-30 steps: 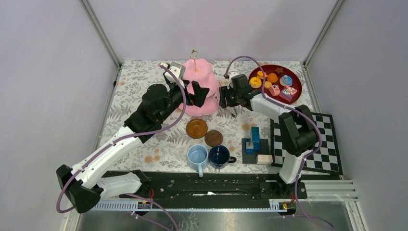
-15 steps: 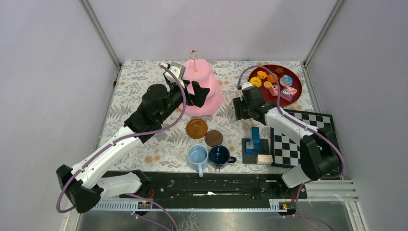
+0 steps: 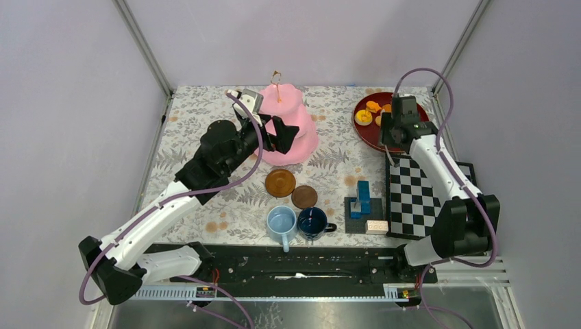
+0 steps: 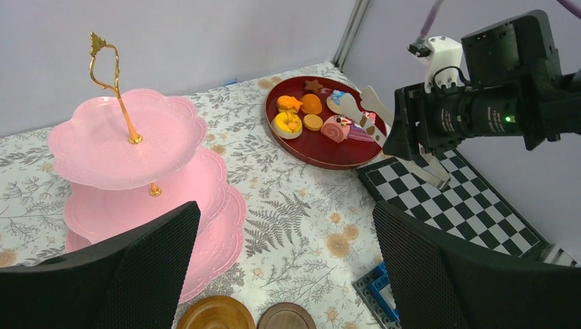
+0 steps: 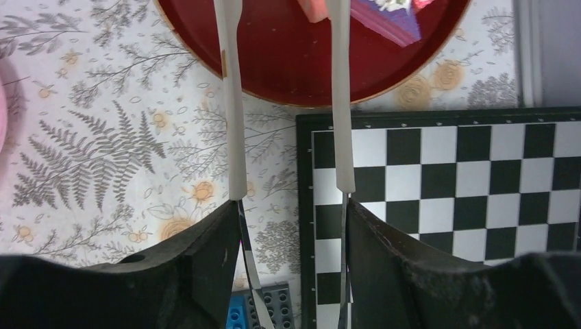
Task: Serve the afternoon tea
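Because the right arm covers much of the red tray (image 3: 361, 128) from overhead, the toy pastries (image 4: 301, 113) show best in the left wrist view. There they lie clustered on the tray at upper centre, and the right gripper (image 4: 356, 103) reaches over them. Its long white blades stand apart. The right wrist view shows a bare gap along their length, but the tips run off the top of the frame, so I cannot tell whether they touch a pastry.

The left gripper (image 4: 286, 209) is spread wide, holding nothing, beside the pink three-tier stand (image 4: 123, 147).

Only the overhead view shows the light-blue mug (image 3: 281, 223) and dark-blue mug (image 3: 312, 223), touching side by side at lower centre. The two brown saucers (image 3: 280, 182) sit just above them. To their right are the blue block stack (image 3: 362, 199) and the chequered board (image 3: 425, 199).

The stand sits upright at upper centre, its long axis vertical and its gold loop (image 4: 106, 62) pointing straight up. The light-blue mug's handle points toward the bottom of the frame, the dark-blue one's to the right.
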### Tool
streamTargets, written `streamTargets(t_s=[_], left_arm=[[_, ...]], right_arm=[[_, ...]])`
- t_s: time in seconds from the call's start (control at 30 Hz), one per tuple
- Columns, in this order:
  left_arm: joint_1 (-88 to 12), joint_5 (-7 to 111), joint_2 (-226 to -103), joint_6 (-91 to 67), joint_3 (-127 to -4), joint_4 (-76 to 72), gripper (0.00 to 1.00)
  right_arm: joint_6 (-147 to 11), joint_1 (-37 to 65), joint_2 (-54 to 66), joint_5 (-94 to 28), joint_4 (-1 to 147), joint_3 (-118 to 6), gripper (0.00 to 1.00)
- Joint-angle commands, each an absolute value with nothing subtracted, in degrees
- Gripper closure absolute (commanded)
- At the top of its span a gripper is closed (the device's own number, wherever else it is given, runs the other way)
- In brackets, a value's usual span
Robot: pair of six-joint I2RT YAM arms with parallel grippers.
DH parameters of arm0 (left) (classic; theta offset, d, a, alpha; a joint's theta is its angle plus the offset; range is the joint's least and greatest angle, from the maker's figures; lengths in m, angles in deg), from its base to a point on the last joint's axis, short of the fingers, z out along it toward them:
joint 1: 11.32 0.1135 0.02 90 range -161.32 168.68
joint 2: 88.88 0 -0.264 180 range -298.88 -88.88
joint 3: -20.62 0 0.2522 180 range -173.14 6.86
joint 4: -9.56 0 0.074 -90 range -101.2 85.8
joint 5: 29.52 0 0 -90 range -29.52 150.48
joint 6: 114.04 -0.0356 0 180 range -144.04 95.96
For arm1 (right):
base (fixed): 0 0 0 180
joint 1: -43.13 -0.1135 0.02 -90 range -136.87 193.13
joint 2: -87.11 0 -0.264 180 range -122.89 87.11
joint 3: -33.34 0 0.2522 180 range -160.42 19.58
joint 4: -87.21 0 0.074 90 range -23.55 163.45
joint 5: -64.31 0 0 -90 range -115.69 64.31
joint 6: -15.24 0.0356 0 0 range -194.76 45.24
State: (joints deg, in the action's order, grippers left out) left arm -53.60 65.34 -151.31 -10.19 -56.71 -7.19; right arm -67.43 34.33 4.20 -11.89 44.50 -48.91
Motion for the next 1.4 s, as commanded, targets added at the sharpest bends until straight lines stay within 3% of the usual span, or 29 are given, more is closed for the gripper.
streamTargets(t_s=[0.0, 0.4, 1.37], left_arm=[[-53.8, 64.3, -149.0, -9.5, -58.1, -5.1, 0.01], [-54.7, 63.6, -148.3, -8.0, -58.5, -8.3, 0.01], [-54.7, 67.5, -146.9, -11.0, -53.1, -8.0, 0.01]], right_arm=[[-67.5, 36.9, 0.7, -8.1, 36.5, -55.2, 0.40], [-72.8, 41.9, -10.3, -15.2, 31.5, -64.7, 0.41], [-77.5, 42.6, -22.1, -14.9, 31.7, -72.3, 0.43]])
